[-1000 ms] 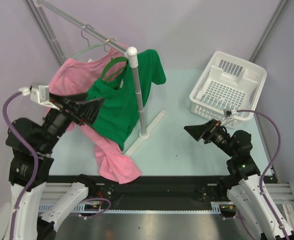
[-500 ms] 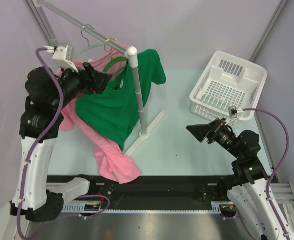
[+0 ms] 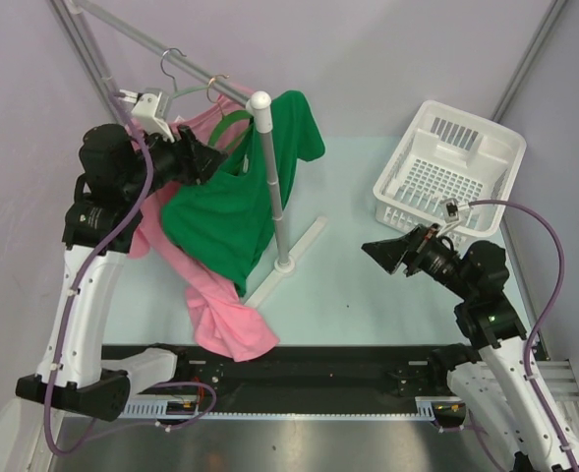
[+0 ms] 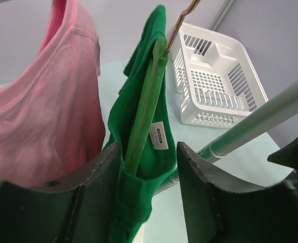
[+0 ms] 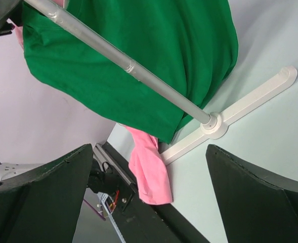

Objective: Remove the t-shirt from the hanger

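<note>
A green t-shirt (image 3: 225, 211) hangs on a green hanger (image 3: 225, 126) from the rail next to the white rack pole (image 3: 272, 177). My left gripper (image 3: 206, 162) is half open and closing at the shirt's left shoulder. In the left wrist view the hanger's arm (image 4: 146, 106) and the bunched shoulder fabric (image 4: 136, 202) lie between the fingers of the left gripper (image 4: 149, 167), with the fabric against the left finger and a gap on the right. My right gripper (image 3: 382, 253) is open and empty over the table, right of the pole. Its view shows the green shirt (image 5: 138, 50) beyond the right gripper (image 5: 150, 157).
A pink t-shirt (image 3: 210, 295) hangs on a second hanger behind the green one and trails down to the table's front edge. The rack's white foot (image 3: 289, 258) lies on the table. A white basket (image 3: 446, 172) stands at the back right.
My left arm has come down a little and swung right, bringing its gripper from beside the shirt to the shoulder at the hanger. The right gripper has shifted slightly.
</note>
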Available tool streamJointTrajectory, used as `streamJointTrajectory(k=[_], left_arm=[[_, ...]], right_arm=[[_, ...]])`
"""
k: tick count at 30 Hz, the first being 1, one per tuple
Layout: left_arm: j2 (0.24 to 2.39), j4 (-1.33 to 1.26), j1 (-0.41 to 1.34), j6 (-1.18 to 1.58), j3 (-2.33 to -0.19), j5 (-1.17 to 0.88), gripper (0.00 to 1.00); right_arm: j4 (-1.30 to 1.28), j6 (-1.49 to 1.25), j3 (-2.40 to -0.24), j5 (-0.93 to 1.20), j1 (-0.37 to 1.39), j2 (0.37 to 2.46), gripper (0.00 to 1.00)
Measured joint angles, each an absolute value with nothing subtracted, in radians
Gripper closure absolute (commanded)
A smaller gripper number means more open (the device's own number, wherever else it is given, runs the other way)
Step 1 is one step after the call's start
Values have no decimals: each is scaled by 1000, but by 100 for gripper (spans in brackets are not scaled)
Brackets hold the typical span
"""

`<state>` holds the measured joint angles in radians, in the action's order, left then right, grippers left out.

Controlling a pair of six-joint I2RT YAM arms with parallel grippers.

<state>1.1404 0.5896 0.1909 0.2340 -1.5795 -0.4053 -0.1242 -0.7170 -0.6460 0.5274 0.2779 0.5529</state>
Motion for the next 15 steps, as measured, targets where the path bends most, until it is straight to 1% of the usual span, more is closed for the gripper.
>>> streamJointTrajectory(k=[1, 2, 4, 5, 9, 11, 12, 13, 15], left_arm=[[1147, 586, 191, 234, -1578, -412, 50], [1155, 582, 190, 234, -1578, -418, 54], [1174, 575, 189, 234, -1578, -428, 58], [1182, 570, 189, 234, -1578, -432, 68], [1211, 557, 187, 235, -1578, -451, 77], [1217, 546, 187, 236, -1578, -456, 91], [1217, 543, 187, 238, -1578, -458, 93], [1217, 537, 187, 239, -1579, -460, 100], [1214, 536, 186, 246, -1579, -462, 100]], right_arm=[[-124, -716, -646, 529, 278, 559, 0], [-123, -714, -646, 532, 278, 564, 1], [-122, -713, -646, 533, 278, 571, 0], [-122, -710, -646, 537, 278, 575, 0], [-125, -696, -661, 543, 278, 598, 0], [-125, -686, -677, 548, 278, 615, 0], [-125, -680, -684, 551, 278, 620, 0], [-124, -678, -690, 551, 278, 625, 0], [-125, -673, -693, 551, 278, 634, 0]])
